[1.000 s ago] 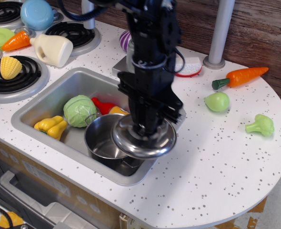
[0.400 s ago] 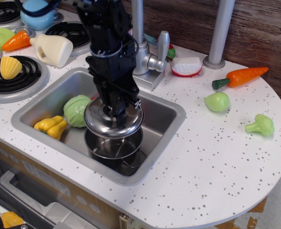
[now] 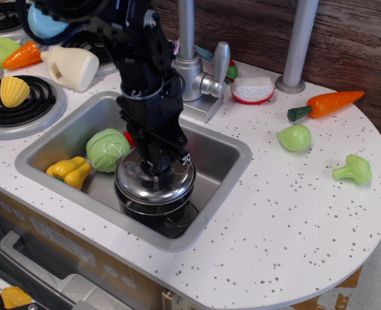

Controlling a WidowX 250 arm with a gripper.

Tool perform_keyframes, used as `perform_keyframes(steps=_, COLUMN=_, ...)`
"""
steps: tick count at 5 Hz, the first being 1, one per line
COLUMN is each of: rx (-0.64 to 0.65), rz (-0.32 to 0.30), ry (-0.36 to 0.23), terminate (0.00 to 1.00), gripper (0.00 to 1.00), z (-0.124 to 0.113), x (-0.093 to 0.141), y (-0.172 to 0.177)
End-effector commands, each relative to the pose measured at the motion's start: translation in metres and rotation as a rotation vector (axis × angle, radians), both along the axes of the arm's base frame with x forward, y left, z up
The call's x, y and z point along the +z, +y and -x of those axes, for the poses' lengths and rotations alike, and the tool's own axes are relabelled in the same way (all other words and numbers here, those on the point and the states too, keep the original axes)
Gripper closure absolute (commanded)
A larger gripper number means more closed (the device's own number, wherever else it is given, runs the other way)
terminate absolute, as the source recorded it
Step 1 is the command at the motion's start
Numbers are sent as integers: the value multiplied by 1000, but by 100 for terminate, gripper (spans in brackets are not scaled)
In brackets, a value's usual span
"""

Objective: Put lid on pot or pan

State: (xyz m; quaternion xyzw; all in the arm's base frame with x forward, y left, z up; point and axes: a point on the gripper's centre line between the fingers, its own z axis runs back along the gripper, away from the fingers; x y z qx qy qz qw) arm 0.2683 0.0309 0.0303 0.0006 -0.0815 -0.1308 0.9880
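The shiny steel lid (image 3: 153, 183) is held level just above the small steel pot (image 3: 153, 210), which stands in the front part of the sink basin (image 3: 211, 152). My black gripper (image 3: 159, 163) reaches straight down onto the middle of the lid, with its fingers around the central knob, which they hide. The jaws look closed on the knob. Only the pot's dark side wall and a wire handle show under the lid.
A green cabbage (image 3: 108, 149), a yellow pepper (image 3: 70, 172) and a red toy lie in the sink left of the pot. The faucet (image 3: 200, 81) stands behind. A carrot (image 3: 326, 103), a green pear (image 3: 294, 137) and broccoli (image 3: 354, 170) lie on the counter to the right. Stove burners with corn (image 3: 14, 91) are at the left.
My gripper carried the lid from the pot's right rim leftward over the pot, then lowered it. The lid went from tilted and raised to hovering just above the pot.
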Motion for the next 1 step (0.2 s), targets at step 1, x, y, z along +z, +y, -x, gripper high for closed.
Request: perform_keyframes(steps=1, rx=-31, rz=-15, ry=-45, terminate=100, gripper=0, z=-2, x=-3, y=0)
